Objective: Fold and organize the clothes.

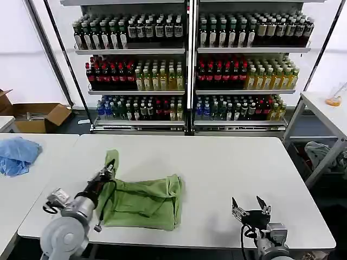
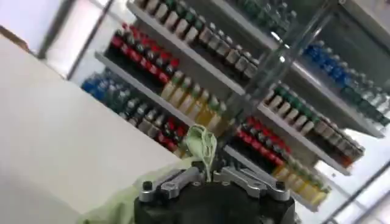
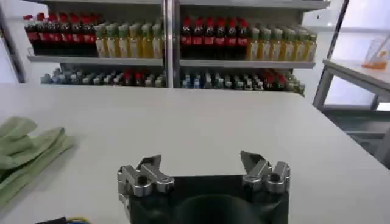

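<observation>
Count of items observed:

- Polo shirt (image 1: 142,201): one, light green, on the worktop (image 1: 227,173).
- Light blue cloth (image 1: 17,154): one, on the second worktop (image 1: 21,184) to the left.
- Worktops: two white ones in the foreground; a third white table (image 1: 325,111) at far right.
- Grippers: two, the left gripper (image 1: 108,169) and the right gripper (image 1: 250,207).
- Shelving units (image 1: 190,65): two, side by side, each with four stocked tiers of bottles; individual bottle count not determinable.
- Cardboard boxes (image 1: 38,116): one open box clearly seen, part of another at the left edge.
- Orange-filled container (image 1: 334,99): one, on the far-right table.
</observation>
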`<action>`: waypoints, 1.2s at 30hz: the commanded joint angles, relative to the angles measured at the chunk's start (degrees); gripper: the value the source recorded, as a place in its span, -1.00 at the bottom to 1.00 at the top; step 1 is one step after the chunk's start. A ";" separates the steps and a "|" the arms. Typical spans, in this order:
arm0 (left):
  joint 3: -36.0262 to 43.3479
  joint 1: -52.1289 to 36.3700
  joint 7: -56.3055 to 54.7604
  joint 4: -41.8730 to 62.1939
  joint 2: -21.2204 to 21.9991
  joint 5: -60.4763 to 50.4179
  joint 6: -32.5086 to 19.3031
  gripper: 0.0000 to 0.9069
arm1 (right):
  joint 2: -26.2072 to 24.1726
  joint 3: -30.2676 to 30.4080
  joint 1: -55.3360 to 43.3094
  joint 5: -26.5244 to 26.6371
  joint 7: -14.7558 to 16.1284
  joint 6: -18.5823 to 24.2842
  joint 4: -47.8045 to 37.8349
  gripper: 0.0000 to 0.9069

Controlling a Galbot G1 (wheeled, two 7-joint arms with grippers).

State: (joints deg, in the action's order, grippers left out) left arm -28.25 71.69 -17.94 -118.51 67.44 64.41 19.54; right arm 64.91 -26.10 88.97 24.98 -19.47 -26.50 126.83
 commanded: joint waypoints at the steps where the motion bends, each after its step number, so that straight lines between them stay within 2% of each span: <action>1: 12.80 -2.54 -2.35 3.09 2.21 -6.35 -1.06 -0.89 | 0.08 -0.08 -0.12 0.02 0.00 -0.02 -0.14 1.00; 5: 17.09 -2.26 -2.67 2.84 2.09 -8.64 -1.12 -0.89 | 0.37 -0.21 -0.20 0.00 -0.04 -0.06 -0.15 1.00; 7: 18.36 -2.34 -2.68 2.64 2.11 -9.35 -0.95 -0.80 | 0.56 -0.29 -0.14 -0.02 -0.07 -0.07 -0.14 1.00; 8: 18.86 -2.43 -2.66 2.61 2.11 -9.41 -0.88 -0.64 | 0.63 -0.28 -0.07 -0.04 -0.06 -0.09 -0.14 1.00; 9: 19.12 -2.46 -2.60 2.59 2.08 -9.54 -0.75 -0.36 | 0.71 -0.30 -0.02 -0.05 -0.07 -0.08 -0.14 1.00; 10: 19.58 -2.46 -2.47 2.51 1.94 -9.57 -0.53 -0.22 | 0.81 -0.30 0.07 -0.09 -0.07 -0.07 -0.18 1.00; 11: 19.97 -2.40 -2.34 2.28 1.80 -9.53 -0.31 0.07 | 0.86 -0.27 0.10 -0.16 -0.07 -0.06 -0.22 1.00; 12: 20.33 -2.38 -2.29 1.96 1.69 -9.52 -0.29 0.22 | 0.94 -0.21 0.11 -0.19 -0.10 -0.07 -0.28 1.00; 16: 22.54 -3.65 -1.75 1.48 1.99 -10.48 -0.39 0.47 | 1.22 0.02 0.10 -0.41 -0.13 -0.08 -0.33 1.00; 17: 23.10 -3.87 -1.64 1.71 2.15 -11.11 -0.37 1.00 | 1.28 0.07 0.08 -0.50 -0.13 -0.08 -0.42 1.00; 21: 23.71 -4.49 -0.65 1.16 2.17 -11.69 0.15 1.00 | 1.42 0.16 0.09 -0.76 -0.17 -0.09 -0.49 1.00; 26: 19.98 -3.73 0.87 -2.60 0.56 -8.59 0.26 1.00 | 1.47 -0.12 0.60 -0.95 -0.05 0.08 -0.47 1.00; 29: 14.21 -2.36 0.86 -4.71 -0.87 -9.09 0.48 1.00 | 1.50 -0.07 0.68 -0.99 0.05 0.19 -0.53 1.00; 32: 8.99 0.24 1.39 -4.17 -3.01 -16.31 0.68 1.00 | 1.55 0.13 0.43 -0.99 0.11 0.26 -0.69 1.00; 36: 2.13 4.42 1.45 -2.25 -5.05 -20.22 0.87 1.00 | 1.58 0.38 -0.01 -0.95 0.17 0.25 -0.87 1.00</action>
State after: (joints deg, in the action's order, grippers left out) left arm -14.37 70.71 -17.25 -120.40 66.17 52.03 20.21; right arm 66.45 -25.79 89.15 24.04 -19.30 -26.29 125.97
